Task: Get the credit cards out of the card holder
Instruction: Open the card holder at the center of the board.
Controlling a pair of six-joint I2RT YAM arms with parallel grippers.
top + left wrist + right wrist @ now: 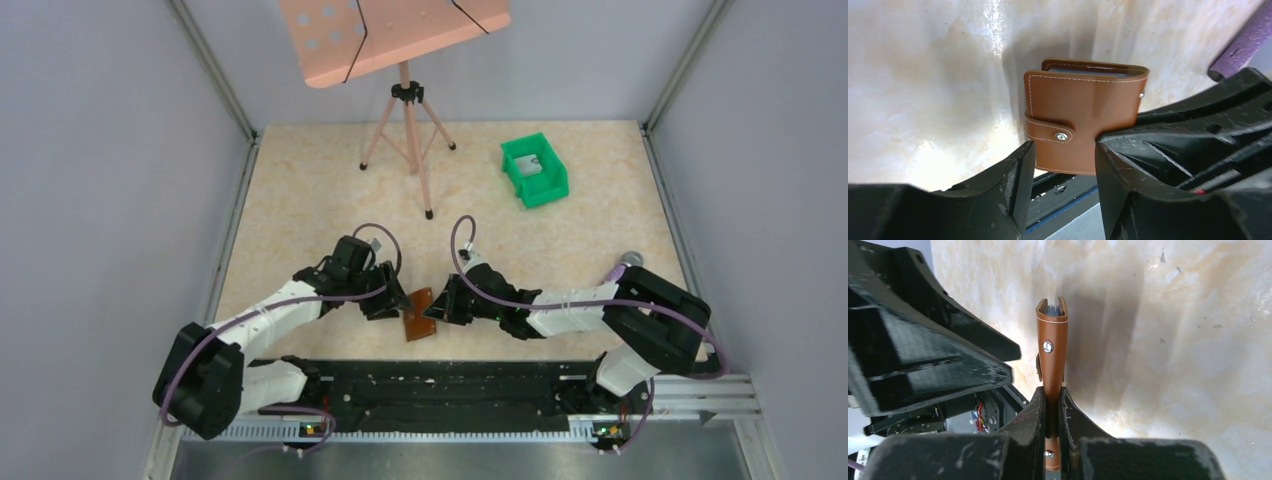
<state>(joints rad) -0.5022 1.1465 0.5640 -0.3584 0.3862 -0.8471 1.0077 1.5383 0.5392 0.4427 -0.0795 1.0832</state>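
The right gripper (1052, 399) has its jaws clenched on the card holder (1052, 352), pinching one thin edge of it so that the brown wallet stands on edge, seen end-on from the right wrist. Its snap tab (1050, 131) is fastened across the cover. Thin grey layers (1052, 302) show between the covers at the far end; whether they are cards or inner panels I cannot tell.

The left gripper (1063, 160) has its jaws released, spread about halfway, both fingers in front of the card holder's snap-tab cover. The fingers (1015, 175) sit close to the leather; I cannot tell whether they touch it.

From above, the card holder (420, 316) is at 6 o'clock on the worktop (300, 180), near the arms' bases. The left gripper is at its 9 o'clock, the right at its 3 o'clock. Both arms lie low, elbows out, forearms angled inward so the wrists face each other. A green bin (540, 185) stands at 1 o'clock on the worktop.
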